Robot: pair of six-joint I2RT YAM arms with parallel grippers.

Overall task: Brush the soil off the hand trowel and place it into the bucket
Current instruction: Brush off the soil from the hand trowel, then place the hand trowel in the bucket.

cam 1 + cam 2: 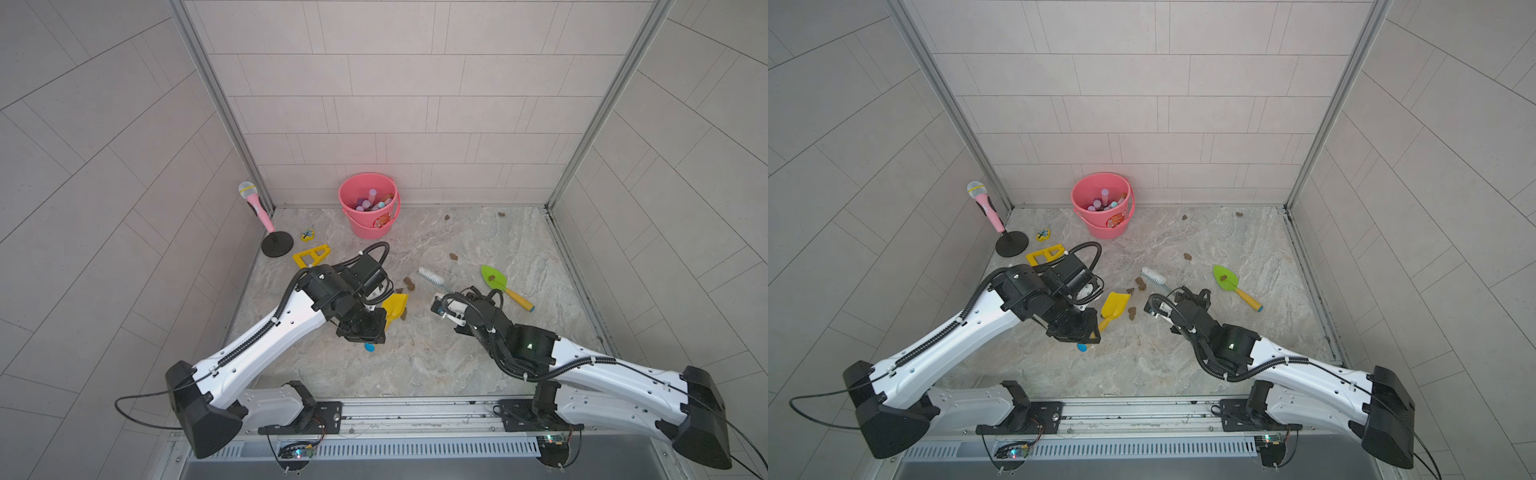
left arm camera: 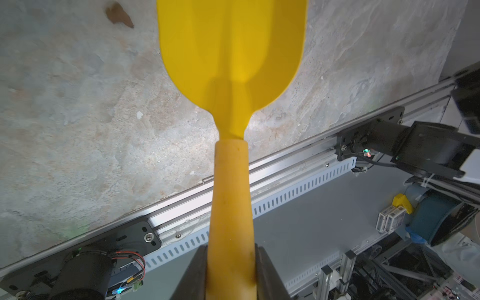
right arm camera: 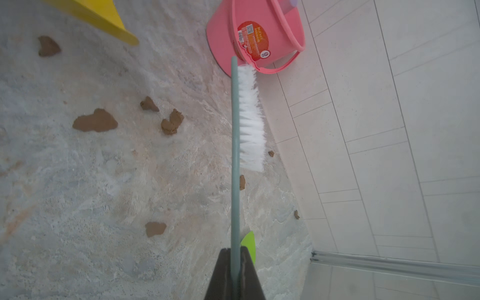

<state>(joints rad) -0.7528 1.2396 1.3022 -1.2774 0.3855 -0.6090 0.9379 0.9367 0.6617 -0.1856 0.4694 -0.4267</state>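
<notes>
Right wrist: soil lumps point(image 3: 172, 122) btwn yellow trowel point(image 3: 104, 18) & brush point(image 3: 250, 117).

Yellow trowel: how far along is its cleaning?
Done: soil lumps lie on the floor and the yellow trowel shows a bare blade. In hand: left tool grips it, right tool grips the brush. Left: putting it in the bucket; the green trowel carries a lump.

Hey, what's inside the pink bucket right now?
In a top view the bucket holds a heap of small pastel pieces, lilac, pink and blue, plus a brownish bit by the wall. They cover its floor, so anything beneath is hidden.
</notes>
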